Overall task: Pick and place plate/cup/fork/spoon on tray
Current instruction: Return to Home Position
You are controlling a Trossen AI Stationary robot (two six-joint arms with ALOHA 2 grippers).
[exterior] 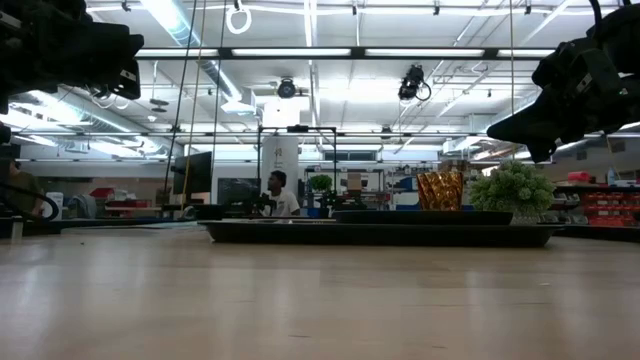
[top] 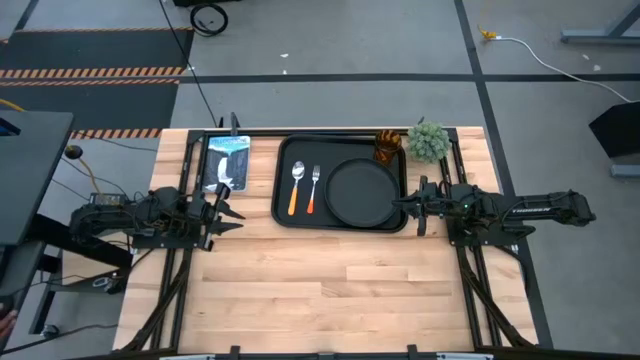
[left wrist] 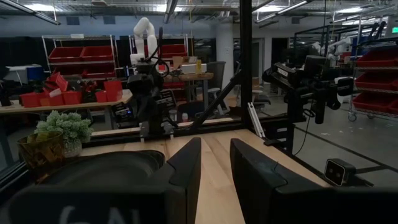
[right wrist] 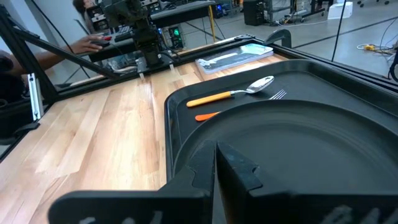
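The black tray [top: 340, 150] lies at the table's far middle. On it, from left to right, lie the spoon [top: 296, 185], the fork [top: 313, 188] and the round black plate [top: 365, 192]. The amber cup [top: 388, 148] stands in the tray's far right corner. My left gripper [top: 232, 205] is open and empty, left of the tray and raised above the table. My right gripper [top: 408, 203] is shut and empty, over the tray's right rim beside the plate [right wrist: 298, 143]. The low view shows both grippers well above the tabletop.
A small green potted plant [top: 427, 140] stands just right of the tray's far corner. A flat blue-and-white packet [top: 228, 160] lies left of the tray. Bare wood [top: 330, 290] fills the table's near half. A person [exterior: 278, 195] is in the room beyond.
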